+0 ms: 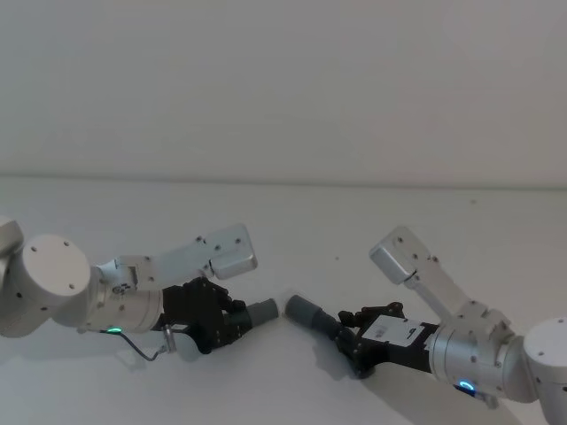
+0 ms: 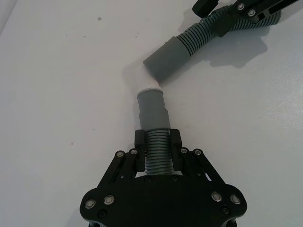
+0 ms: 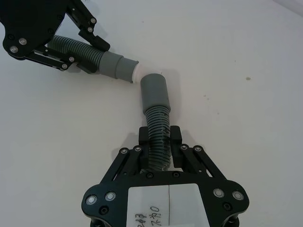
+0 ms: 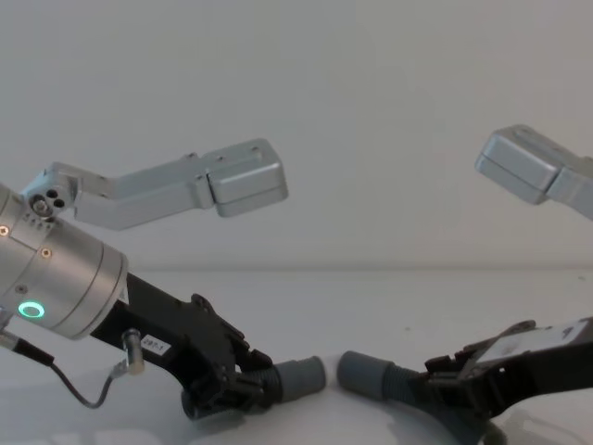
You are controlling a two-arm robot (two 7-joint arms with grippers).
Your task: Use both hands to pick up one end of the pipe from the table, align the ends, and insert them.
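Low over the white table (image 1: pixel 354 212), left end effector (image 1: pixel 232 319) pinching one ribbed pipe piece (image 2: pixel 157 153), right end effector (image 1: pixel 347 335) pinching the other (image 3: pixel 157 137), white-tipped cuff (image 2: pixel 150 85) touching the mating cuff (image 2: pixel 165 59) near its rim, axes angled, not yet in line.

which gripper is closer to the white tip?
Left. The left gripper holds the hose piece carrying the white tip; the right gripper holds the other piece, farther back along it.
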